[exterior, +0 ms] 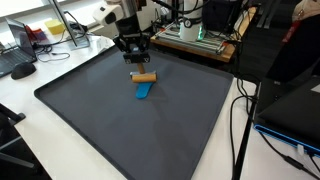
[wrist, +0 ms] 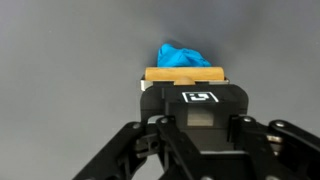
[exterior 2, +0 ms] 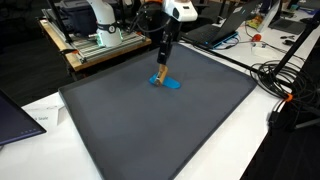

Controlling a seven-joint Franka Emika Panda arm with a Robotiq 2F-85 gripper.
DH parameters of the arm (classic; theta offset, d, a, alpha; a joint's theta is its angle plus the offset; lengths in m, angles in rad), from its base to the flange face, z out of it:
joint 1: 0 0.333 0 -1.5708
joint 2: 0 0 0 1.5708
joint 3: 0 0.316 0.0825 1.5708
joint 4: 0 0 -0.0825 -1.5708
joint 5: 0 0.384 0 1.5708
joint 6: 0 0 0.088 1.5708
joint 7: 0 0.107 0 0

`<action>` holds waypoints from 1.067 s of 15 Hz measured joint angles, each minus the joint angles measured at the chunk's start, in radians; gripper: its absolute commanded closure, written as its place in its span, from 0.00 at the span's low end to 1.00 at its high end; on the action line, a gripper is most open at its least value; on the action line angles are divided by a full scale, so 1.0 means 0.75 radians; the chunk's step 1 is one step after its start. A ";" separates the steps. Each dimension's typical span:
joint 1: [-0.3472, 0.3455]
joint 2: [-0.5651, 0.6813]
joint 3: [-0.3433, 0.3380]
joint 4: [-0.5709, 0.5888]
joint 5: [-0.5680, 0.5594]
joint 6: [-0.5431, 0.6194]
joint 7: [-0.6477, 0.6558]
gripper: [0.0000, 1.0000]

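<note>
Wooden roller (exterior: 145, 76) taken as reference (tan, short, held upright by its handle). It is seen held over a dark grey mat (exterior: 100, 115), which is laid over the white tabletop (exterior: 28, 95).

The end effector (exterior: 134, 60) is positioned directly above the roller, with its fingertips brought down to the roller's handle. Contact with the handle is seen in the exterior views.

Opening width cannot be told. In the wrist view only the black linkage is shown, with the roller (wrist: 185, 74) just past it and the finger pads hidden. A grasp on the handle can be confirmed, though.

A smooth, flattened blue piece (exterior: 144, 91) (like rolled-out dough) is found touching the roller on the side away from the arm. In the wrist view the blue piece (wrist: 182, 54) is seen right behind the roller.

An electronics rack (exterior: 195, 35) is seen well beyond the roller, off the mat.
</note>
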 measured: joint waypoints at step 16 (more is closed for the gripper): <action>-0.012 0.006 -0.009 0.005 0.011 -0.019 -0.061 0.78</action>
